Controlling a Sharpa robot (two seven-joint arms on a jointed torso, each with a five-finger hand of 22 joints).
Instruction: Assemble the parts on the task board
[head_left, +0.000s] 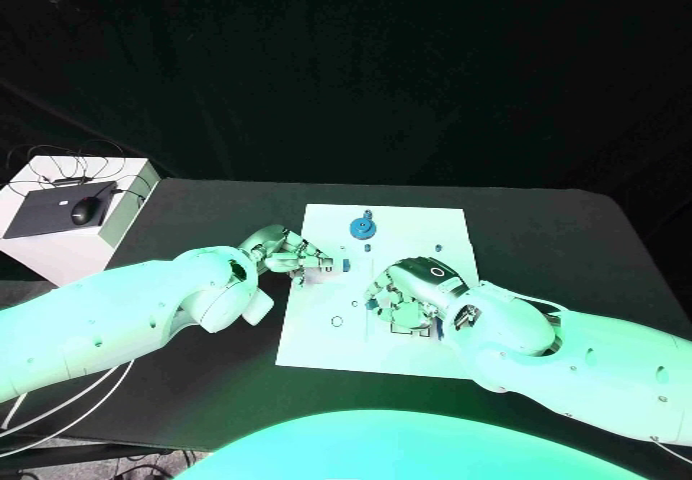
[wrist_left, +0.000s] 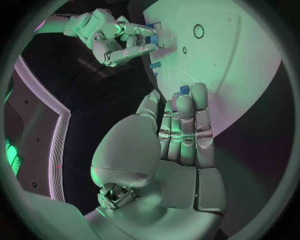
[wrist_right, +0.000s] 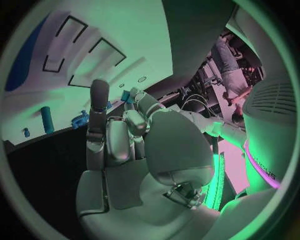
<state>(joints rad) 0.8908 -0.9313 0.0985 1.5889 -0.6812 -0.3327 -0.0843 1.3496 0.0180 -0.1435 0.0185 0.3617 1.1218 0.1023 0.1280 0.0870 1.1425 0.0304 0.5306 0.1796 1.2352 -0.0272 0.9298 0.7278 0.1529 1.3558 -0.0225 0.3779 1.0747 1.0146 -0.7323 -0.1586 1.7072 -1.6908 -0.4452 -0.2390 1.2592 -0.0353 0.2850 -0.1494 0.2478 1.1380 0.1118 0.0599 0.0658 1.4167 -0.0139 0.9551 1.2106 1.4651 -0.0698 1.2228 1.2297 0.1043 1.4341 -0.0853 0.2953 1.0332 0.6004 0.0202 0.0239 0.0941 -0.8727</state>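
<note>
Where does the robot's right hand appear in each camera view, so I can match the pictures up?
Head view: the right hand rests over the middle of the task board.
Left wrist view: the right hand is beyond the left hand, at the board's edge.
Right wrist view: the right hand rises mid-circle, its fingers pointing toward the board.
Shared landmark: the white task board.

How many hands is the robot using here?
2. The left hand is at the board's left edge; the right hand is over the board's middle.
</note>
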